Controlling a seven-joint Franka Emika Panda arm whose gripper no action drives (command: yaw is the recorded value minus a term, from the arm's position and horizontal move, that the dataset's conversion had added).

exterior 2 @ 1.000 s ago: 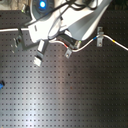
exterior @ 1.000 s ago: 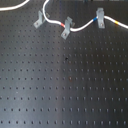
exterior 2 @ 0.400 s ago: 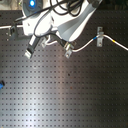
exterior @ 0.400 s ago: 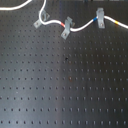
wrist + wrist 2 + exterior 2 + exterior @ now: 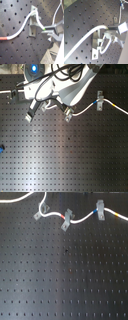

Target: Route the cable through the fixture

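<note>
The cable is a white cord with red, blue and yellow bands. In the first exterior view it runs along the top of the board through the middle and right grey clips of the fixture and across the left one. My gripper hangs under the white arm at the second exterior view's upper left; it is out of the first exterior view. In both wrist views the gripper is shut on the cable just past a clip, over which the cord arches.
The black perforated board fills both exterior views. The arm's body and black hoses cover the second exterior view's upper middle. A small blue item sits at the second exterior view's left edge.
The arm and gripper have shifted slightly toward the second exterior view's left. In the first exterior view the cable at the left clip has moved left and down.
</note>
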